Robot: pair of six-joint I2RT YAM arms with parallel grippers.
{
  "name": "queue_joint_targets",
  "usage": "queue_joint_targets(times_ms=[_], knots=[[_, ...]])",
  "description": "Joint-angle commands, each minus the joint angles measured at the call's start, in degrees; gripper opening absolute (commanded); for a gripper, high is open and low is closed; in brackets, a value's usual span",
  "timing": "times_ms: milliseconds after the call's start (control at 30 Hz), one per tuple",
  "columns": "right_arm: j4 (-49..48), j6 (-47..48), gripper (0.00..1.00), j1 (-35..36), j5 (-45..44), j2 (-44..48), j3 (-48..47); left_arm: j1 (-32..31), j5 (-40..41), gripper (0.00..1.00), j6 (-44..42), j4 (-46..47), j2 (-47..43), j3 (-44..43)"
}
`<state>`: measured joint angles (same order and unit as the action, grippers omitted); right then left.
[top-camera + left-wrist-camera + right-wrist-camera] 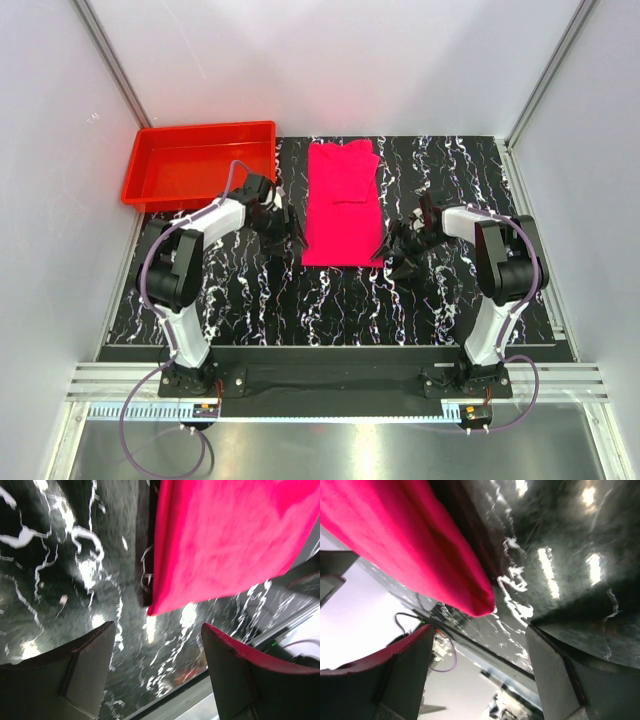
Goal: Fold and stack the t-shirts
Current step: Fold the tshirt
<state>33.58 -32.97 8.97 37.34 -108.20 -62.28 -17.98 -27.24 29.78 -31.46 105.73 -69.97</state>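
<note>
Top external view: bright magenta-pink plain cloth t-shirt (343, 205), no print, folded into a long narrow strip. It lies flat at the middle of the table, collar end at the far side, straight hem end nearer the arms. A thin dark crosswise line sits about mid-length. Side edges are fairly straight and the far end is slightly uneven.

The left gripper (285, 228) is just beside the strip's near-left corner. The right gripper (400, 252) is just beside the near-right corner. Neither is on the cloth.

Left wrist view: left gripper (157, 626) jaws spread, nothing between them. The shirt's corner (210, 545) lies just ahead of the fingers (85, 670). The cloth looks soft and a bit blurred, with a dark shadow along its edge.

Right wrist view: right gripper (479, 627) jaws also spread and empty. A rounded pink folded edge (420, 550) lies just past the fingertips (560, 660).

Surface: black table top with white marble-like veins (330, 300), glossy, with light spots reflected in the wrist views. A rigid red rectangular plastic tray (190, 170) sits at the far-left corner, well apart from the shirt. White wall panels (330, 60) stand on three sides, with aluminium posts (115, 60) at the far corners. A metal rail (330, 385) runs along the near edge by the arm bases, and purple cables (150, 260) loop along both arms.
</note>
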Motion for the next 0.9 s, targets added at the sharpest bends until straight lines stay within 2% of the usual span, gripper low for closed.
queue_joint_targets(times_ms=[0, 200, 300, 600, 867], knots=[[-11.68, -5.43, 0.82, 0.61, -1.65, 3.44, 3.21, -0.65, -0.18, 0.74, 7.11, 5.18, 1.66, 0.45], [-18.09, -11.67, 0.82, 0.61, -7.54, 4.58, 9.09, -3.64, 7.64, 0.72, 16.08, 4.91, 2.02, 4.31], [-20.31, -12.64, 0.81, 0.61, -9.74, 5.37, 11.3, -4.87, 9.22, 0.71, 16.01, 5.98, 2.46, 4.76], [-20.83, -7.99, 0.73, 0.69, -13.87, 5.54, 11.56, -5.31, 11.42, 0.69, 16.45, 7.12, 2.99, 5.9], [-17.24, 0.27, 0.78, 0.78, -17.12, 6.6, 10.87, -5.93, 14.41, 0.73, 11.27, 5.72, 0.18, 8.8]])
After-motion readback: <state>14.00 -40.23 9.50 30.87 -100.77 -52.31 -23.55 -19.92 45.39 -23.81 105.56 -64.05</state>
